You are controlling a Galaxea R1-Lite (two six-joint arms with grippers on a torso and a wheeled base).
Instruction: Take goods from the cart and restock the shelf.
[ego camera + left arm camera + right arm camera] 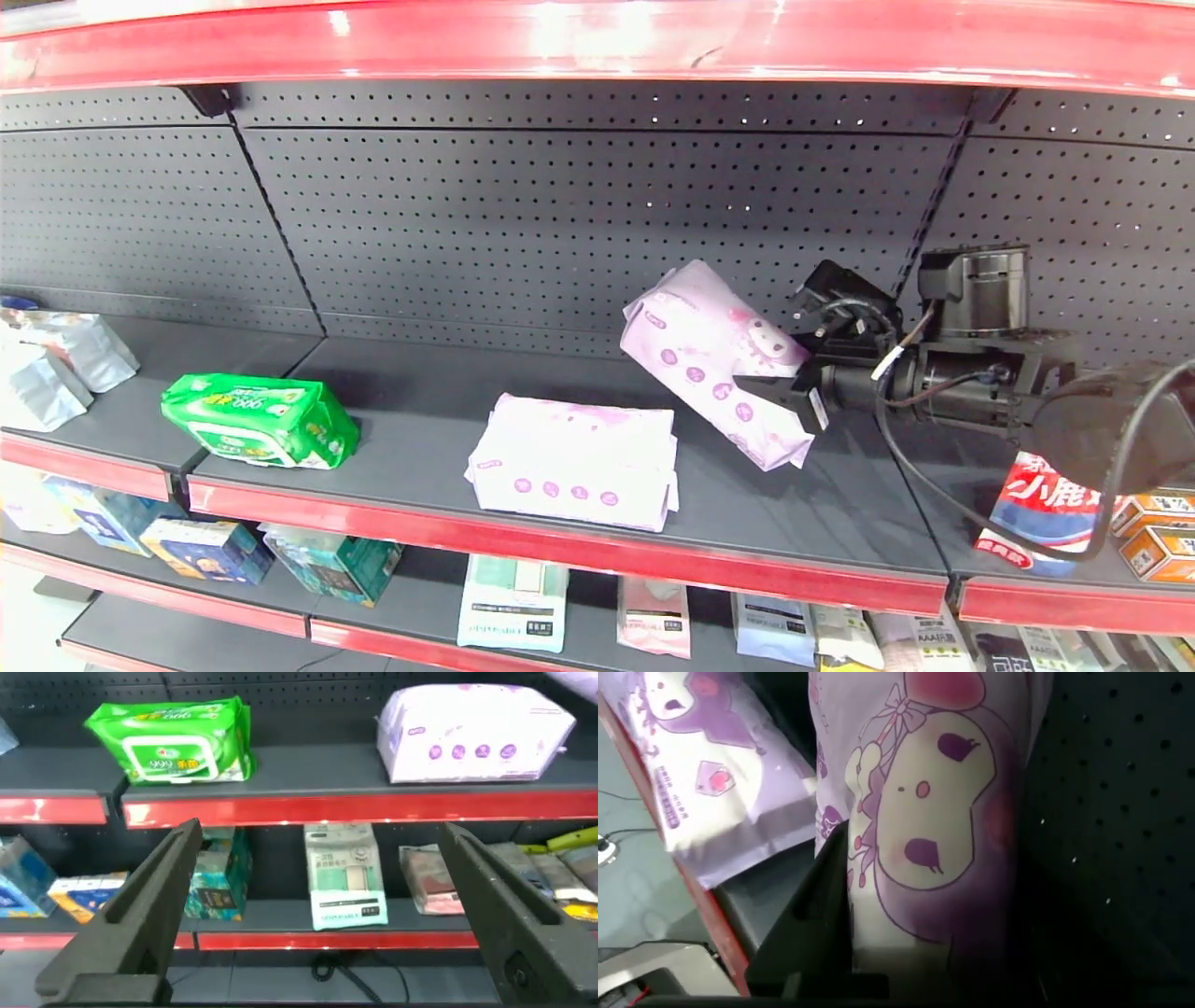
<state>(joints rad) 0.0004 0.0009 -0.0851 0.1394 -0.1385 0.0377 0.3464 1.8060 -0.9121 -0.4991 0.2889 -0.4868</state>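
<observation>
The right gripper (794,383) is clamped on a purple pack (714,359), which hangs tilted over the dark shelf board (840,504). In the head view the pack lies at about 9 o'clock from the gripper. Its long axis runs from 11 o'clock down to 5 o'clock, and its lower end is at the board; whether it touches cannot be told. A second purple pack (574,457) lies flat on the same board at about 8 o'clock from the held one, close but apart. A green wipes pack (257,420) sits well apart at 9 o'clock. The left gripper (320,831) is spread apart and empty, low before the shelf front. The right arm therefore has the job: the coming move likely calls for tipping the 11 o'clock end down so the pack lies flat beside its twin.
</observation>
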